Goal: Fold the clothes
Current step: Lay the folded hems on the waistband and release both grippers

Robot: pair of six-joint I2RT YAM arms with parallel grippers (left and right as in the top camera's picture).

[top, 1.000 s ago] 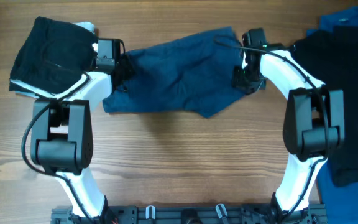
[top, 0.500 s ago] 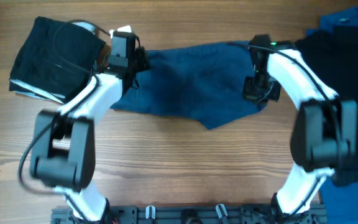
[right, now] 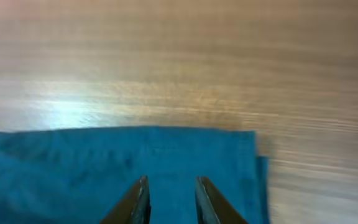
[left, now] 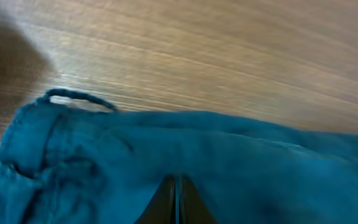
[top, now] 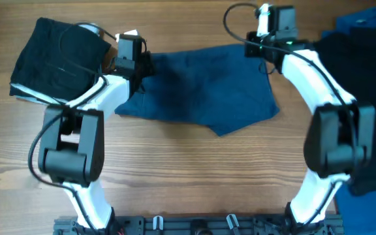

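Right gripper [right: 171, 182] withdrawn, spread above navy garment [top: 201, 88], left gripper [left: 178, 182] shut and empty above it.

You're in a robot lab: left arm [top: 70, 150] and right arm [top: 335, 140] mounted on a rail [top: 194, 225] at a wood-grain counter [top: 194, 170].

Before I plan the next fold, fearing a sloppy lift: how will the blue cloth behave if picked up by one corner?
Probably floppy: the blue cloth lies flat, crumpling near the shut left gripper, so the rest should sag. Likely light, as its edge looks thin. It may slide easily on the smooth wooden table.
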